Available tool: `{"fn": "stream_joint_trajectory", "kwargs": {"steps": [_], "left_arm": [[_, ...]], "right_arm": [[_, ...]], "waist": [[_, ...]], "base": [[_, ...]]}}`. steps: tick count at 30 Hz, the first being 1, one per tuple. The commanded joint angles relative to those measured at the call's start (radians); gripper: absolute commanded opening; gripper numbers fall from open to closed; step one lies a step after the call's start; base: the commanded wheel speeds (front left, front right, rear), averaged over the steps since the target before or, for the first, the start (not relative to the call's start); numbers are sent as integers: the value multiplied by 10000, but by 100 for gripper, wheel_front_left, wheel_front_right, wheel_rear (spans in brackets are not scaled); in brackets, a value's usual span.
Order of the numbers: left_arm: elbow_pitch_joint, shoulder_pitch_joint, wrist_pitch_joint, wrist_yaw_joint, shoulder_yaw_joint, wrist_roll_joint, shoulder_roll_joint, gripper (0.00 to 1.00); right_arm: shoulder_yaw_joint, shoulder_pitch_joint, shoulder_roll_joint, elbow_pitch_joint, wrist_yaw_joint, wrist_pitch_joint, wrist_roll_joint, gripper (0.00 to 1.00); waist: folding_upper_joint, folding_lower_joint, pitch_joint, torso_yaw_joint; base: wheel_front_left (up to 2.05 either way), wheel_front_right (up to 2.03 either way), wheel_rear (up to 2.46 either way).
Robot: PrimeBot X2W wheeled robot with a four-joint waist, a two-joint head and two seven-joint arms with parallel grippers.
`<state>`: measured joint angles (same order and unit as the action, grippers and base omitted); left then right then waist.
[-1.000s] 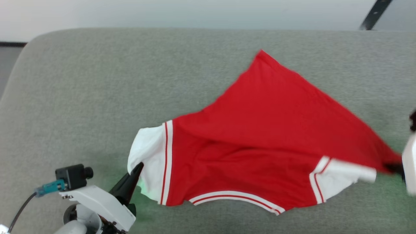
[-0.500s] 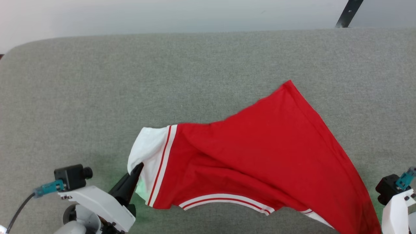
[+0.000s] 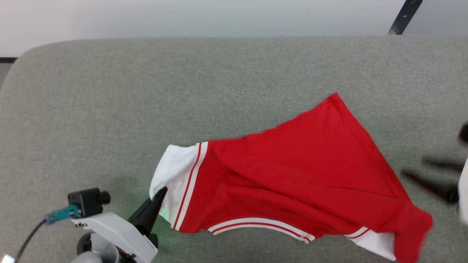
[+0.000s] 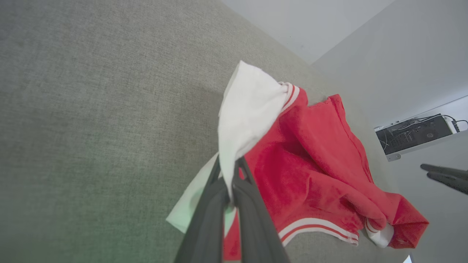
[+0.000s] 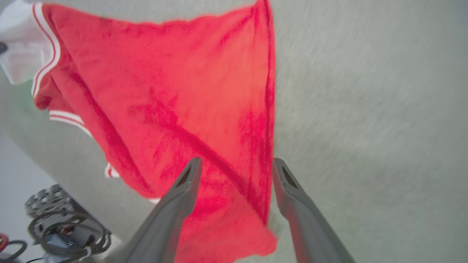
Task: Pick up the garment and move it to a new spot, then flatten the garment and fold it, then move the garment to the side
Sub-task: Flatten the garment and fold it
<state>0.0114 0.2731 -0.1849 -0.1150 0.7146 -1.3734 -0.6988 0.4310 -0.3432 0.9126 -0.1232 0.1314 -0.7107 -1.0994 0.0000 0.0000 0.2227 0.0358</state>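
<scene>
The garment [image 3: 292, 182], a red shirt with white sleeves and striped trim, lies rumpled on the grey padded surface [image 3: 109, 91]. My left gripper [image 3: 161, 193] is shut on the edge of its white left sleeve [image 4: 248, 113], with both dark fingers [image 4: 208, 215] pinching the cloth. My right gripper [image 3: 413, 166] hovers blurred at the right edge, open and apart from the shirt's red right corner [image 3: 413, 226]. In the right wrist view my right gripper [image 5: 236, 168] stands wide open above the garment [image 5: 182, 91], holding nothing. The right gripper [image 4: 426, 171] also shows far off in the left wrist view.
The grey surface ends at a rounded far-left corner [image 3: 22, 54] against a pale wall. A black bar [image 3: 404, 16] slants at the top right. A pale box with cables [image 4: 413, 133] hangs on the wall. Part of the robot's base [image 5: 55, 219] sits below the near edge.
My right gripper has opened and let go of the red corner, which has dropped onto the surface, and it has drawn away to the right. The left grip on the sleeve holds. The camera has shifted.
</scene>
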Motion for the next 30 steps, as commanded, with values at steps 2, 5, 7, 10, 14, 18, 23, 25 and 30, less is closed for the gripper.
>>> {"fn": "stream_joint_trajectory", "kwargs": {"steps": [2,5,7,10,14,18,23,25,30], "left_arm": [[-15,-85,-14,37,40,66,72,0],[-25,43,32,64,70,98,138,0],[10,128,54,104,82,119,195,0],[59,321,109,156,133,166,318,0],[155,586,128,292,155,221,492,0],[350,865,126,453,171,283,669,0],[632,1165,150,649,202,316,916,0],[751,1245,137,739,217,321,1005,0],[1032,1408,96,918,279,368,1224,0]], "right_arm": [[-495,-831,-152,-200,-16,46,922,100],[-778,-1636,-1002,-37,-16,-92,1970,100],[-694,-2137,-1588,176,-16,-274,2685,100],[-424,-2753,-2441,679,-16,-629,3507,100],[-59,-3555,-3015,1529,-16,-824,4576,100],[115,-4201,-3288,2448,-16,-517,5152,100],[270,-4692,-3352,3507,-16,-368,5318,100],[419,-4754,-3352,3840,-16,-370,5235,100],[876,-4793,-3331,4580,-16,-642,4906,100]], "waist": [[0,0,-7,82],[0,0,148,217],[0,0,296,322],[0,0,582,514],[0,0,1049,802],[0,0,1514,1079],[0,0,1885,1370],[0,0,1986,1451],[0,0,2166,1628]], "base": [[0,0,0],[0,0,0],[0,0,0],[0,0,0],[0,0,0],[0,0,0],[0,0,0],[0,0,0],[0,0,0]]}}
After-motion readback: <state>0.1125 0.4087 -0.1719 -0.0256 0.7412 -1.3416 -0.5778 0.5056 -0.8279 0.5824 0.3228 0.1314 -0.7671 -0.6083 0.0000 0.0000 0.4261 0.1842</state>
